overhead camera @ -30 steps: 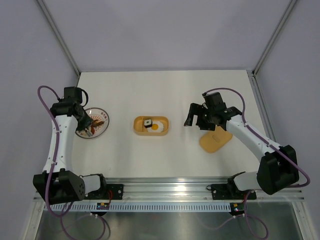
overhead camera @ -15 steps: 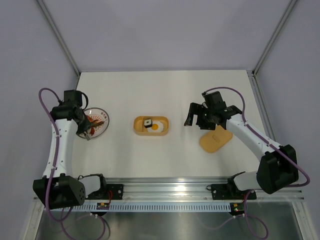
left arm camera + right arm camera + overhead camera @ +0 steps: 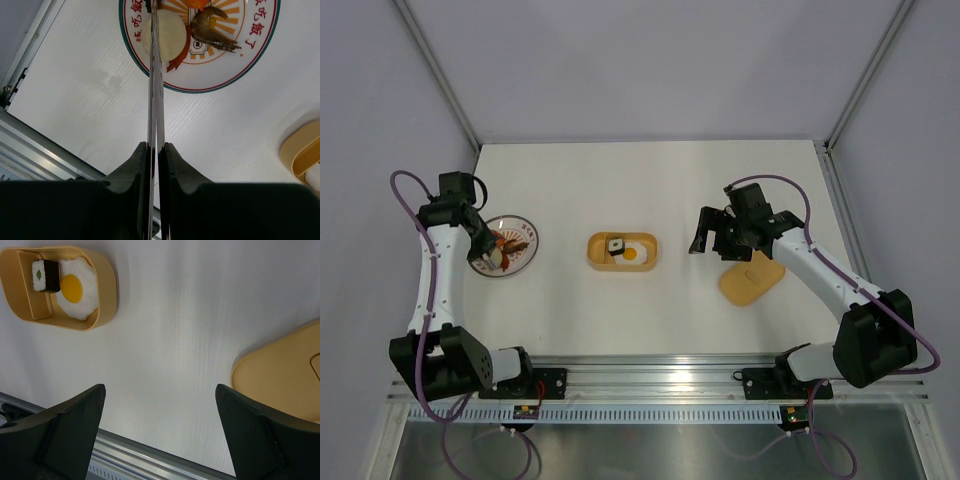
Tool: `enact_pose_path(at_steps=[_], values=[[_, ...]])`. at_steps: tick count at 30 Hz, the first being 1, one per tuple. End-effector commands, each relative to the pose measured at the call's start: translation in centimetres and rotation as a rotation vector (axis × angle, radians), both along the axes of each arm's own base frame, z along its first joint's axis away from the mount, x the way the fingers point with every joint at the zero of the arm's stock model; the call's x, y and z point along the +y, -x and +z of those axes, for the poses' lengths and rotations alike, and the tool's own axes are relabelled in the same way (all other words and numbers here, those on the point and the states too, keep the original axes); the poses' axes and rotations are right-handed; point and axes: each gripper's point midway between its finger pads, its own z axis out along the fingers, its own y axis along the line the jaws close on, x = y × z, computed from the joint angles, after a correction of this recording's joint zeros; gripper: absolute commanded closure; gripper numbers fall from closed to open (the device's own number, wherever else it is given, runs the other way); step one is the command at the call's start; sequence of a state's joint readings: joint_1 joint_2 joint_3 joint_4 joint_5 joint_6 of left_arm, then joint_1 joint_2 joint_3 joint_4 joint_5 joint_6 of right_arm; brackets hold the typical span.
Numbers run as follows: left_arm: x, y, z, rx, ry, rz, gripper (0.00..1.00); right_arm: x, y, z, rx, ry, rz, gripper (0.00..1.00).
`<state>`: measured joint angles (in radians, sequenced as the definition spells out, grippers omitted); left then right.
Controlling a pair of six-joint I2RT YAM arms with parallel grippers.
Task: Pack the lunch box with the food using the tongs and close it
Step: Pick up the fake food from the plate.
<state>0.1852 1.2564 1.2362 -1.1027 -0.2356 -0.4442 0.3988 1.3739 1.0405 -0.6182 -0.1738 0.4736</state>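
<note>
Silver tongs (image 3: pixel 154 95) clamped in the left gripper (image 3: pixel 154 147), tips over the patterned plate (image 3: pixel 227 75) of food (image 3: pixel 212 29), yellow lunch box (image 3: pixel 111 295) mid-table (fried egg (image 3: pixel 75 290) and rice roll (image 3: pixel 45 275) inside), right gripper (image 3: pixel 160 389) wide open near its lid (image 3: pixel 280 375)

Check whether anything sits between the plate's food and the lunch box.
Nothing visible. In the top view no object lies between the plate and the lunch box, and the box is open; its lid lies apart to the right.
</note>
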Motion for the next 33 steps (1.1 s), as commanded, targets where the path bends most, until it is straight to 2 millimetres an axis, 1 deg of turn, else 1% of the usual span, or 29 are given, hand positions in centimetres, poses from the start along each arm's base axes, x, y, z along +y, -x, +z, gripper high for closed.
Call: enact_pose_path(at_steps=[1, 3, 5, 8, 11, 14, 21, 27, 33], values=[[1.8, -2.1, 1.7, -0.081, -0.029, 0.037, 0.79, -0.3, -0.4, 1.4, -0.046, -0.001, -0.003, 0.01], [2.2, -2.3, 1.6, -0.085, -0.027, 0.04, 0.73, -0.3, -0.4, 1.4, -0.047, -0.002, -0.002, 0.01], [2.4, -2.5, 1.2, -0.072, -0.018, 0.039, 0.7, -0.1, -0.4, 1.5, -0.047, -0.01, 0.004, 0.0], [2.6, -2.7, 0.6, -0.046, -0.01, 0.032, 0.68, 0.1, -0.6, 1.5, -0.046, -0.017, 0.008, 0.0], [2.9, -2.9, 0.3, -0.033, -0.017, 0.027, 0.64, 0.3, -0.7, 1.2, -0.038, -0.018, 0.017, 0.01], [3.4, -3.2, 0.5, -0.027, -0.045, 0.027, 0.6, 0.5, -1.0, 1.1, -0.037, -0.019, 0.027, 0.0], [4.0, -3.6, 0.3, -0.008, -0.072, 0.013, 0.58, 0.9, -1.5, 1.3, -0.039, -0.026, 0.039, 0.01], [4.0, -4.2, -0.5, -0.008, -0.059, -0.001, 0.57, 1.1, -1.6, 1.4, -0.039, -0.028, 0.042, 0.01], [4.4, -4.3, -1.8, 0.012, -0.049, 0.003, 0.57, 1.0, -1.4, 1.4, -0.035, -0.022, 0.046, 0.01]])
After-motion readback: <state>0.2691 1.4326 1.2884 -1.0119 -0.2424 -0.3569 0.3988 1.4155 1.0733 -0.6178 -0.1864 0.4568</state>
